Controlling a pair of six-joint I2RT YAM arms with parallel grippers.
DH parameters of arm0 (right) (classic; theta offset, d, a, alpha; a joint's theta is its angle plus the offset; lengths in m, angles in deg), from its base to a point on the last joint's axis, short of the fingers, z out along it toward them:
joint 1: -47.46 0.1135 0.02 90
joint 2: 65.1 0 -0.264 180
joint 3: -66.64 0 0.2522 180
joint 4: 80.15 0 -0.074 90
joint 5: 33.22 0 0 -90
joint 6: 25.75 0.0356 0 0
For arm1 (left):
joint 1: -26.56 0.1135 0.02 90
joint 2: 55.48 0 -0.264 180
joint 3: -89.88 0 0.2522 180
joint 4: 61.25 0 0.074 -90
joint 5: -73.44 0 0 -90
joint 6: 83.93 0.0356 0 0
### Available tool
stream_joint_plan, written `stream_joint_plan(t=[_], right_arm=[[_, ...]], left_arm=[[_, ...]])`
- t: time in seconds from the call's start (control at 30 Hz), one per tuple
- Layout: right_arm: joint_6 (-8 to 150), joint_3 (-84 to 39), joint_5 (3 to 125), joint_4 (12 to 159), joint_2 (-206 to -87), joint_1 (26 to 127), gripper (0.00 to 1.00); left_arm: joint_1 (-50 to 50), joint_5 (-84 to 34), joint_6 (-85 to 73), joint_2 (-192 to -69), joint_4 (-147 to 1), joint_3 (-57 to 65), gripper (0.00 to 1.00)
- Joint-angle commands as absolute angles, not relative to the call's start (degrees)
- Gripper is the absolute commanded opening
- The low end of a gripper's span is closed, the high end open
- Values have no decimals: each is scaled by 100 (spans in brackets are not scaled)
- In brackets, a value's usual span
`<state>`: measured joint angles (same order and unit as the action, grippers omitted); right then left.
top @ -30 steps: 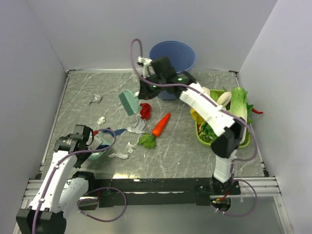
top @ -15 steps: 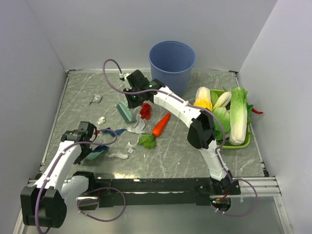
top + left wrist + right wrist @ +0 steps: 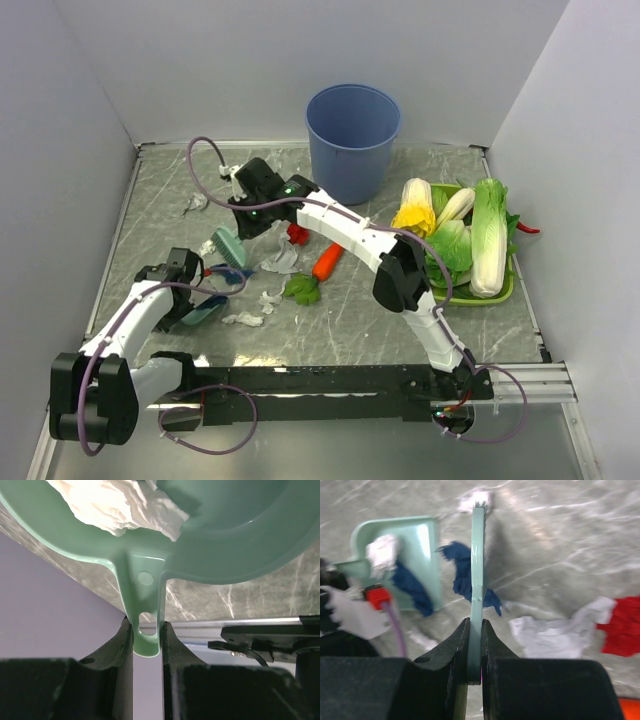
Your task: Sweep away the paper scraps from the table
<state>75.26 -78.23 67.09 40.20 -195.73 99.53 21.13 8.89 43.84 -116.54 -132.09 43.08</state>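
Observation:
My left gripper (image 3: 188, 290) (image 3: 146, 627) is shut on the handle of the teal dustpan (image 3: 203, 311) (image 3: 240, 540), which rests at the front left of the table (image 3: 380, 310). A white scrap (image 3: 120, 505) and a dark blue scrap (image 3: 412, 587) lie in the pan. My right gripper (image 3: 246, 214) (image 3: 475, 625) is shut on the teal brush (image 3: 228, 248) (image 3: 478, 565), held just right of the pan mouth. Another dark blue scrap (image 3: 228, 270) (image 3: 462, 575) lies at the brush. White scraps (image 3: 280, 262) (image 3: 550, 630), a red scrap (image 3: 297, 233) (image 3: 622, 625), more white bits (image 3: 243, 320) and one at the far left (image 3: 197, 203) lie loose.
An orange carrot (image 3: 328, 262) with green leaves (image 3: 300, 290) lies mid-table. A blue bucket (image 3: 353, 130) stands at the back. A green tray (image 3: 495, 295) of vegetables sits at the right. White walls close in three sides.
My right arm has swung the brush left and nearer, from beside the red scrap down to the dustpan's mouth. The left gripper and dustpan have shifted only slightly.

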Motion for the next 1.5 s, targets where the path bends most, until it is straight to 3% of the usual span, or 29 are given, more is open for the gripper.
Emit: stream_joint_plan(t=[0.0, 0.37, 0.9, 1.0, 1.13, 1.47], right_arm=[[7971, -8001, 7381, 4223, -19571, 10186, 0], [8895, -8238, 9184, 4987, -19316, 10081, 0], [7287, -9433, 7603, 4926, -19931, 9756, 0], [7461, -9512, 7812, 4970, -20028, 9738, 0], [7831, -9285, 9102, 5058, -19861, 9607, 0], [6443, -9311, 6707, 4944, -19764, 9624, 0]], left_arm=[[2067, 673, 4483, -11744, -12995, 4140, 1], [1874, 269, 4175, -11639, -12731, 4105, 1], [1891, 638, 3780, -11103, -13381, 4096, 1], [1909, 769, 3674, -11085, -13504, 4114, 1], [2040, 884, 3586, -10980, -13741, 3991, 1], [2348, 981, 3630, -11032, -13953, 3938, 1]])
